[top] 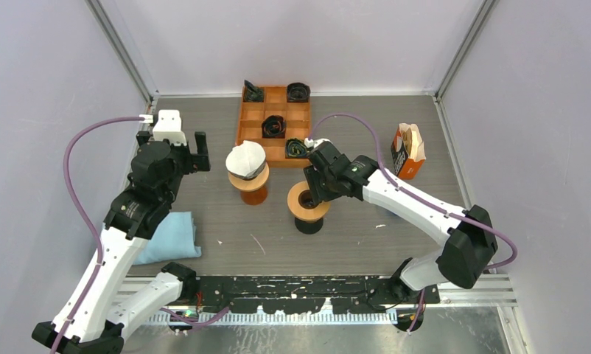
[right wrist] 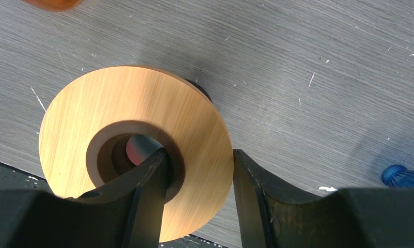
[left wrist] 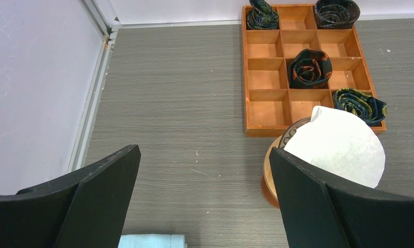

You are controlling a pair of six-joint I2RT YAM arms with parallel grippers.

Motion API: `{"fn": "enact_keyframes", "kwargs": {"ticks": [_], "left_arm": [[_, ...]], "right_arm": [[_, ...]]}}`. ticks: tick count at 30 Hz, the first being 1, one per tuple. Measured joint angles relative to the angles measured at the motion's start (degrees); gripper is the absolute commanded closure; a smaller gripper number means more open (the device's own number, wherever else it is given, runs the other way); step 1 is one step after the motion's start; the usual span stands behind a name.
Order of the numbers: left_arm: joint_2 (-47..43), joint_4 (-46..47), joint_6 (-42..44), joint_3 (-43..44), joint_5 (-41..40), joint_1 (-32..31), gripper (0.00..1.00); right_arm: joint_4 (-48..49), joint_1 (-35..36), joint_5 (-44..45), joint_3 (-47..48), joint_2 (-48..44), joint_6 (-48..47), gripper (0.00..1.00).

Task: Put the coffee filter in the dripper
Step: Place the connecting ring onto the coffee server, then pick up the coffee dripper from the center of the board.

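Note:
A white paper coffee filter (top: 246,157) sits in the top of an orange dripper (top: 253,194) at mid-table; both also show at the right of the left wrist view, the filter (left wrist: 341,147) above the dripper (left wrist: 268,175). My left gripper (top: 171,137) is open and empty, just left of that dripper, above bare table (left wrist: 204,151). A second dripper with a flat wooden ring (top: 298,200) stands to the right on a black base. My right gripper (top: 312,188) is shut on that ring (right wrist: 91,103), one finger in its centre hole, the other against its outer edge (right wrist: 201,153).
An orange wooden tray (top: 251,122) of square compartments holding rolled dark cloths lies at the back; it also shows in the left wrist view (left wrist: 261,77). An orange filter box (top: 407,151) stands at the right. A folded blue cloth (top: 171,236) lies front left. A blue object (right wrist: 401,175) lies near the right gripper.

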Motion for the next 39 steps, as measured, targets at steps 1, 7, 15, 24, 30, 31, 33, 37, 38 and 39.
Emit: {"fn": "enact_keyframes", "kwargs": {"ticks": [1, 7, 15, 24, 30, 31, 33, 37, 38, 39], "left_arm": [[0.0, 0.0, 0.0, 0.0, 0.0, 0.0, 0.01], [0.0, 0.0, 0.0, 0.0, 0.0, 0.0, 0.01], [0.3, 0.0, 0.0, 0.0, 0.2, 0.0, 0.01], [0.6, 0.0, 0.0, 0.0, 0.3, 0.0, 0.01], [0.6, 0.0, 0.0, 0.0, 0.5, 0.0, 0.01], [0.6, 0.0, 0.0, 0.0, 0.5, 0.0, 0.01], [0.6, 0.0, 0.0, 0.0, 0.5, 0.0, 0.01], [0.6, 0.0, 0.0, 0.0, 0.5, 0.0, 0.01], [0.6, 0.0, 0.0, 0.0, 0.5, 0.0, 0.01], [0.6, 0.0, 0.0, 0.0, 0.6, 0.0, 0.01]], "right_arm": [[0.2, 0.0, 0.0, -0.2, 0.2, 0.0, 0.56], [1.4, 0.0, 0.4, -0.7, 0.2, 0.3, 0.49], [2.1, 0.1, 0.4, -1.6, 0.2, 0.8, 0.36], [2.0, 0.1, 0.4, -1.8, -4.3, 1.1, 0.21], [1.2, 0.1, 3.6, -1.8, -9.8, 1.8, 0.09], [1.0, 0.1, 4.8, -1.9, -11.0, 2.1, 0.07], [0.7, -0.2, 7.6, -2.7, -13.6, 2.8, 0.02], [-0.5, -1.9, 13.0, -4.5, -17.7, 4.1, 0.0], [-0.8, -2.5, 13.9, -4.8, -18.1, 4.3, 0.0], [-0.8, -3.4, 14.9, -5.4, -18.6, 4.6, 0.0]]}}
